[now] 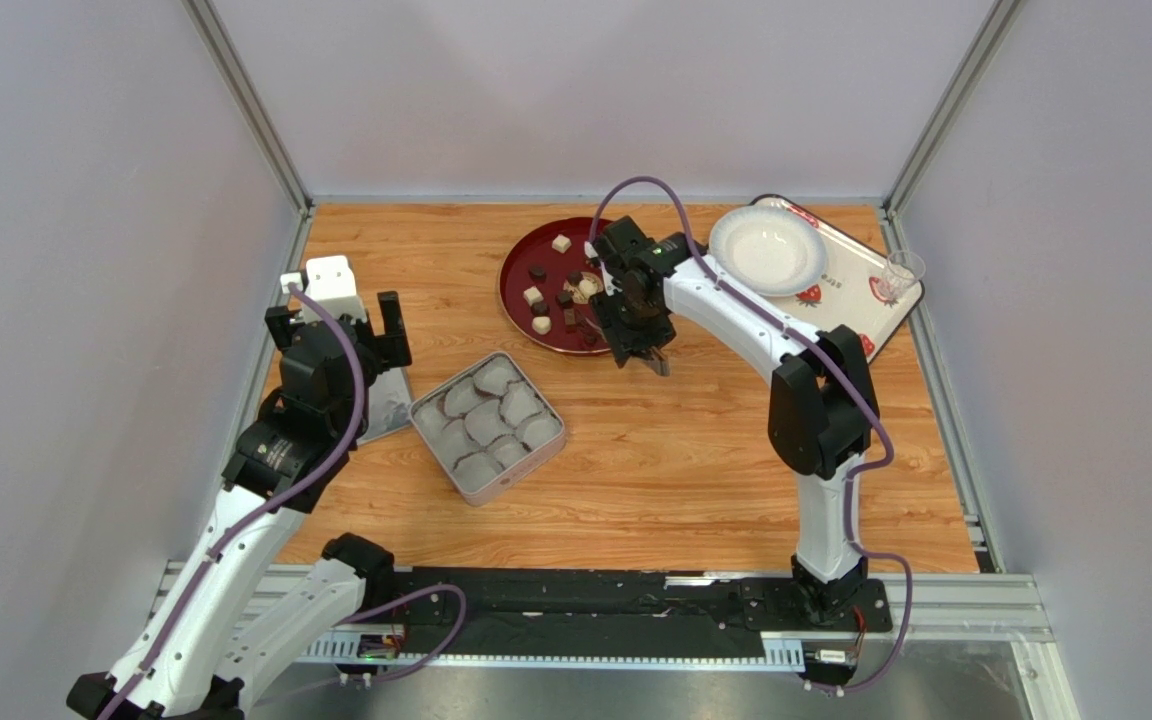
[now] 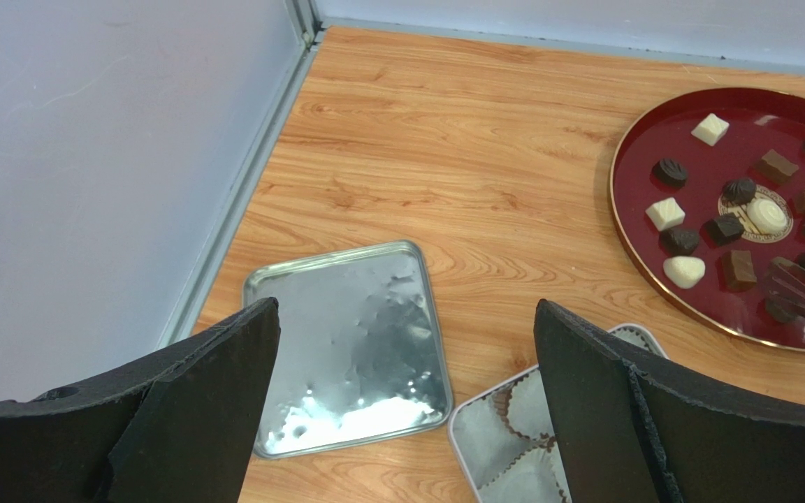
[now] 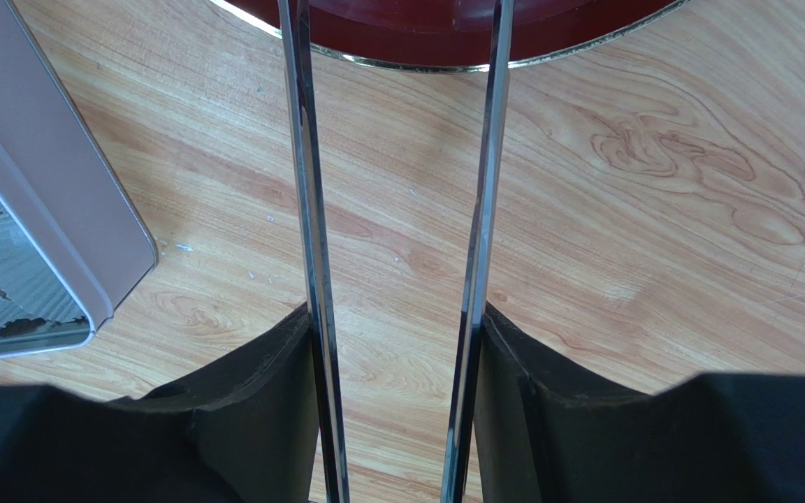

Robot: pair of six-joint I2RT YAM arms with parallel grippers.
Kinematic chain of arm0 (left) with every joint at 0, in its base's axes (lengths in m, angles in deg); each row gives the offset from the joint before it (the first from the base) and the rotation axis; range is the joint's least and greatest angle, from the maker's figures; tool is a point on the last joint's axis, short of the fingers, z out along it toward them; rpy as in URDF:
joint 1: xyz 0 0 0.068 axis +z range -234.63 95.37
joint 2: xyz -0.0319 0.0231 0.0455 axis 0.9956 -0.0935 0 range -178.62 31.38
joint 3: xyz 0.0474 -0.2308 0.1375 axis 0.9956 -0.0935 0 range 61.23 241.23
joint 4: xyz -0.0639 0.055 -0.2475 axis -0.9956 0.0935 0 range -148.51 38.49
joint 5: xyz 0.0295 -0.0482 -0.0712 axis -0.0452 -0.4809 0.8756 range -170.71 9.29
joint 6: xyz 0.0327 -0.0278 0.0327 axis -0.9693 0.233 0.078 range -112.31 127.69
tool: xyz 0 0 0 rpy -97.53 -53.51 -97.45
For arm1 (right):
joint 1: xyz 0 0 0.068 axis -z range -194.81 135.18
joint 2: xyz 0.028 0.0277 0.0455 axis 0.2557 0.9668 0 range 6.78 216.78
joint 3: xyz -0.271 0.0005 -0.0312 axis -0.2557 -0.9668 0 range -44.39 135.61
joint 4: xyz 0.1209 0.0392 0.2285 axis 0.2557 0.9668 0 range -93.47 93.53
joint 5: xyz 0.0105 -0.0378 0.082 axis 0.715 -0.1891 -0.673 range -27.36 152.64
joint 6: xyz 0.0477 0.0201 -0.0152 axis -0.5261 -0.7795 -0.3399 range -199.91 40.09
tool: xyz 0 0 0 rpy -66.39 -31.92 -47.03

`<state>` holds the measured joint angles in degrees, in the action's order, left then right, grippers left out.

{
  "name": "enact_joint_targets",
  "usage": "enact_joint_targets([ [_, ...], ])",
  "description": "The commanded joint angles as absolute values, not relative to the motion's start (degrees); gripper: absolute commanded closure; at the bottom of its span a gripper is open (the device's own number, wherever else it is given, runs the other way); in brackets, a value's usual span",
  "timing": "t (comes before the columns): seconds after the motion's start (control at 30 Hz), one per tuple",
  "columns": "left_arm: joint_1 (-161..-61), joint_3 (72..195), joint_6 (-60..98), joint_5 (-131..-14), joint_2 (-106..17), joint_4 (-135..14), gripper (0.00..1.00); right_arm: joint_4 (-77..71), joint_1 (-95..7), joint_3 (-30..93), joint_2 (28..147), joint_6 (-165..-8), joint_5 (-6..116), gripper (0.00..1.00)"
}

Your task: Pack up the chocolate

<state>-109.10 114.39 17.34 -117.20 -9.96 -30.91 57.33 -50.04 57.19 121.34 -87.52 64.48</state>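
1. Pale grey walls enclose a wood-grain desk (image 1: pixel 687 450), seen from above with two robot arms rising from its near edge.
2. Chocolate (image 2: pixel 710 129), in small dark brown and cream pieces, lies scattered on a round red plate (image 1: pixel 510 285) near the back middle of the desk.
3. A rectangular metal tin (image 1: pixel 420 408) lined with pleated paper cups (image 1: pixel 489 423) sits in front of the plate, toward the left.
4. The left pincer (image 2: pixel 405 314) is spread wide above the desk, with nothing between its fingers.
5. The right pincer (image 3: pixel 396 346) is pinching metal tongs (image 3: pixel 307 210), one finger pressed to each arm; the two arms stand apart.
6. Only the left wrist view shows the tin lid (image 2: pixel 349 346) plainly, lying flat just beside the tin; from above, the left arm hides most of it.
7. That same view shows the tongs' ridged tip over the plate's near rim, close to the pieces; contact cannot be told.
8. The right wrist view gives only the tongs' arms, the plate's rim and a corner of the tin.
9. Only the top view shows a white dish (image 1: pixel 767 248) on a tray (image 1: pixel 856 288) at the back right.
10. The tray bears red markings, too small to read.
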Motion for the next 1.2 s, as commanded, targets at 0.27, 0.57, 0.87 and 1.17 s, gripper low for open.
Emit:
enact_joint_targets([
  [0.27,-109.42,114.31,16.39,-117.01,-9.14,-32.49,0.01,59.81,-52.26,57.13,120.95,-87.64,66.68,0.54],
  [0.57,-109.42,114.23,16.48,-117.01,-8.96,-32.49,0.01,59.64,-52.17,57.83,122.62,-87.38,67.47,0.59],
  [0.87,-109.42,114.23,16.39,-117.1,-8.96,-32.49,0.02,59.11,-52.26,57.48,121.04,-86.67,68.0,0.83],
  [1.17,-109.42,114.23,16.74,-117.19,-8.96,-32.58,0.02,58.76,-52.87,56.07,115.42,-85.71,68.52,0.85],
])
